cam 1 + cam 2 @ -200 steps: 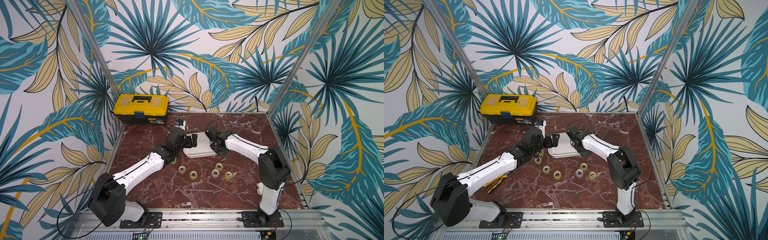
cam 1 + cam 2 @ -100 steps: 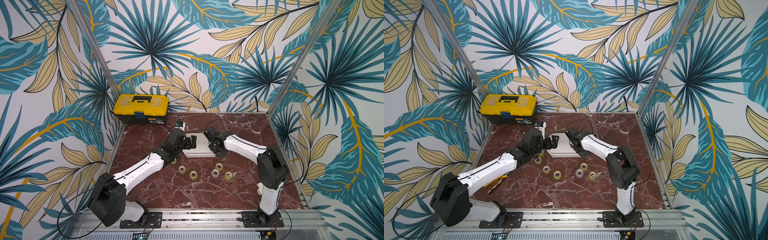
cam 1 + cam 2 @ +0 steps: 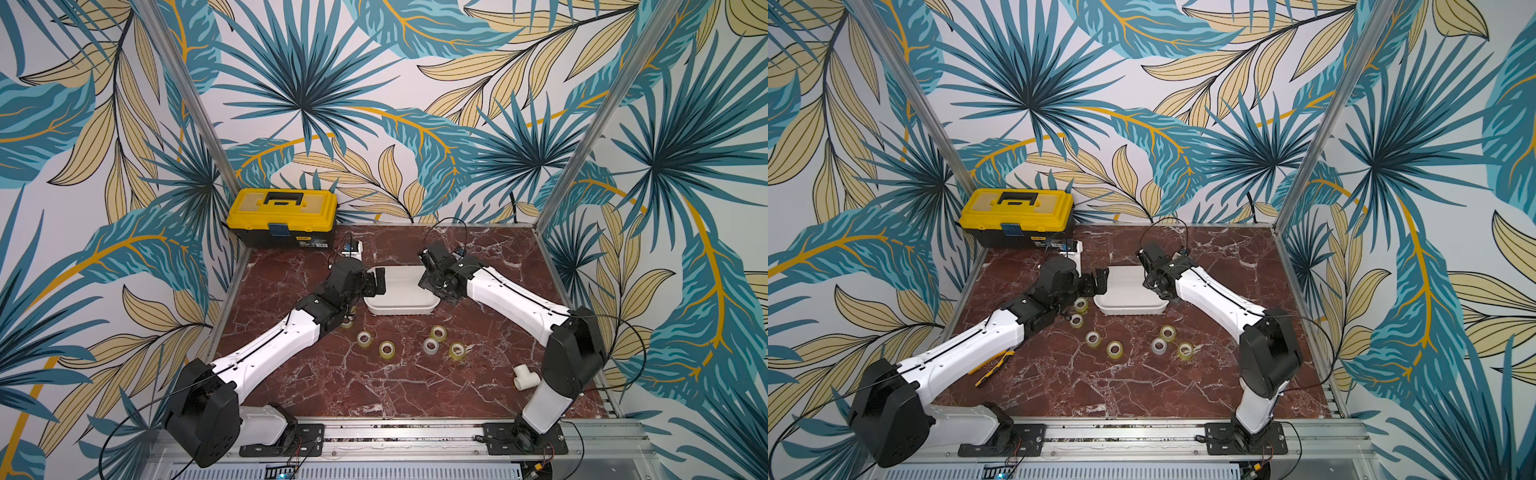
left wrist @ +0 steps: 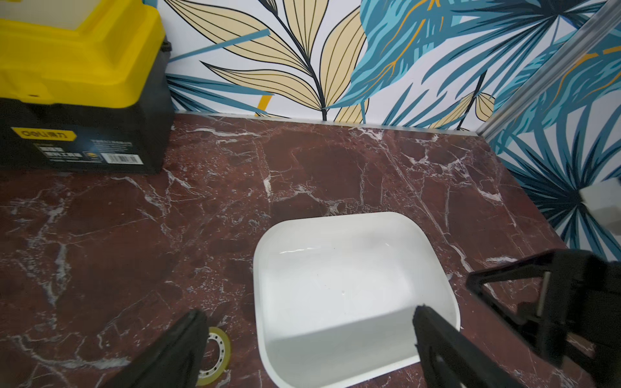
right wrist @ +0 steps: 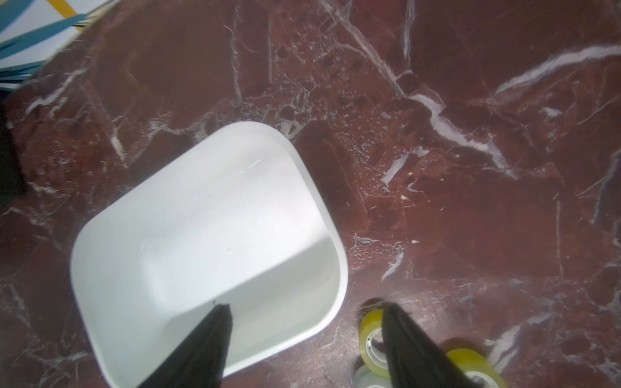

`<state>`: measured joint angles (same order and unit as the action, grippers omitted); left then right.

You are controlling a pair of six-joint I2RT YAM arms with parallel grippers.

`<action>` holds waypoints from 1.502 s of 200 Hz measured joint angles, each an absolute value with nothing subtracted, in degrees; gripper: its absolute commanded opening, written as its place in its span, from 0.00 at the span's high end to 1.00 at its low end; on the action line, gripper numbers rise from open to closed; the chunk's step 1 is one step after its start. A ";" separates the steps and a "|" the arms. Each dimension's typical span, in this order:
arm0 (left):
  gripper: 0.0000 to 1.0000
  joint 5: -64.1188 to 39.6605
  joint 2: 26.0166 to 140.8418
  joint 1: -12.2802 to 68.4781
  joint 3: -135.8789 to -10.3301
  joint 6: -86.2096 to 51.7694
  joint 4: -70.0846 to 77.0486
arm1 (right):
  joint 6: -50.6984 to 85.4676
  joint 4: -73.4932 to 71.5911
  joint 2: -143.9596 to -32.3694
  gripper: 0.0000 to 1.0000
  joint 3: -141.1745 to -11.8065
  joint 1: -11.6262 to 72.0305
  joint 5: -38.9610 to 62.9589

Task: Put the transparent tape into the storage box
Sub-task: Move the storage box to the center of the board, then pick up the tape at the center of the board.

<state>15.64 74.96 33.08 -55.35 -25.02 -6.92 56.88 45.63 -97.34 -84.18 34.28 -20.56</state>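
**Empty storage box [image 3: 401,309], mid-table.** Left jaws, at the box's left end, are spread wide and hold nothing. Right jaws, at its right end, are also parted, well above the rim and gripping nothing.

Transparent tape [image 3: 1114,349]: seven rolls, all outside the box on its robot-facing side, two just beside its left corner.

Probable step: the first pick. Stay clear of the rim, come down over a single roll and keep off its neighbours.

Table [image 3: 374,390]: smooth red veined marble, so the rolls may skid. Beyond the box, a yellow toolbox [image 3: 282,216] stands against leaf-patterned walls [image 3: 374,124].
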 measured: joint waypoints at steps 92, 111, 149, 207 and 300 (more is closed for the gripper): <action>0.00 23.00 70.74 31.40 -51.27 -25.43 -10.39 | 45.69 54.94 -84.64 0.45 -67.92 30.61 -9.63; 0.00 22.76 72.49 31.40 -51.37 -25.32 -12.78 | 44.91 55.35 -85.60 0.48 -66.15 30.24 -7.64; 0.00 20.97 75.16 31.40 -51.40 -25.74 -16.80 | 44.53 54.39 -86.70 0.56 -61.47 29.71 -5.19; 0.00 18.39 76.14 31.40 -51.42 -27.14 -17.91 | 44.99 52.29 -84.62 0.56 -53.87 29.43 -1.74; 0.00 17.96 76.51 31.38 -51.57 -27.38 -18.79 | 45.30 44.91 -87.37 0.56 -50.11 28.84 -0.91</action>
